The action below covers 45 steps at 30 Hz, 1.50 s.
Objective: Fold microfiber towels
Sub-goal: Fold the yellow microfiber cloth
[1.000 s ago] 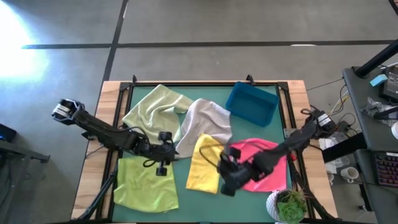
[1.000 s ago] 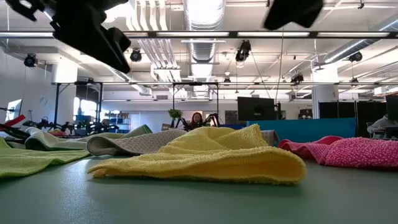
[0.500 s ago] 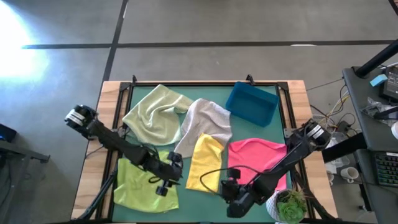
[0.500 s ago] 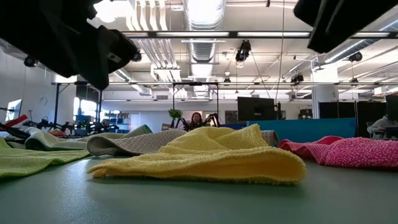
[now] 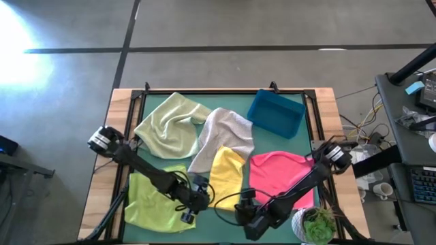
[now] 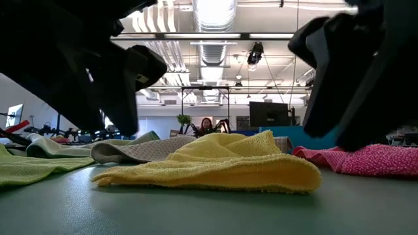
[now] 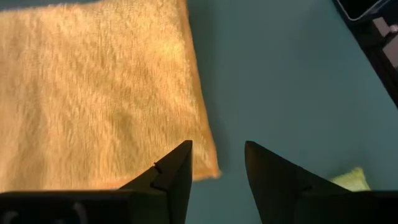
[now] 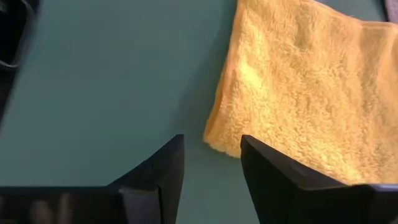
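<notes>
From above, the left gripper (image 5: 188, 212) and right gripper (image 5: 246, 218) hung near the table's front edge, the folded yellow towel (image 5: 225, 178) lying between and just behind them. At table level, the yellow towel (image 6: 222, 163) sat between both dark arms. In each wrist view, the fingers stood apart, empty, a yellow corner (image 7: 208, 169) (image 8: 214, 143) just ahead.

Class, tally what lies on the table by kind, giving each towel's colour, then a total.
Towels: 5, namely pale green, light grey, lime green, yellow, hot pink
Blue bin: 1
Potted plant: 1
Total: 7
</notes>
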### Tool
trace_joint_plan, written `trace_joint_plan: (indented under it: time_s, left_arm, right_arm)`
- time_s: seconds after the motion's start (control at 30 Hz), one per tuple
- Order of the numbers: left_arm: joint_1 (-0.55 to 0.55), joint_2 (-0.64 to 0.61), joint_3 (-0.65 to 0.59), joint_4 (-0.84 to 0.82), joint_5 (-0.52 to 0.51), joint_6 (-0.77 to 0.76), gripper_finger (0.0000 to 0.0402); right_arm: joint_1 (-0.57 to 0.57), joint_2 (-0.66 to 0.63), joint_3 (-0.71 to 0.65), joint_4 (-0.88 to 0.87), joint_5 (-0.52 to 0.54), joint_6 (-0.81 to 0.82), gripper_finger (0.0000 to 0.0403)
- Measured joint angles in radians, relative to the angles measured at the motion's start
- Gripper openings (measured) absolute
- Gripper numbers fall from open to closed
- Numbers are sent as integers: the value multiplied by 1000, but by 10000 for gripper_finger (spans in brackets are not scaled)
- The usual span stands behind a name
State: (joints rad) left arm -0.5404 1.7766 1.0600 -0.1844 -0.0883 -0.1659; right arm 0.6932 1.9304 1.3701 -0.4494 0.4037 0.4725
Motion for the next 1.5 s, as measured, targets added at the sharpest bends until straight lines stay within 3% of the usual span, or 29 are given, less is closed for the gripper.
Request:
trace_joint_plan:
  time_s: [0.6, 1.07, 1.37, 1.5]
  left_arm:
    - [0, 43, -24, -7, -48, -4, 132]
    - [2, 86, -53, 102, -42, 42, 132]
    - [2, 119, -49, 107, -87, 38, 131]
    - [10, 120, -49, 110, -115, 38, 108]
  right_arm:
    - [-24, 48, 0, 27, 46, -2, 151]
    - [-64, 70, 1, 47, -6, -11, 149]
    - [-64, 78, 16, 41, -26, 0, 124]
    - [-69, 78, 16, 40, -30, 1, 102]
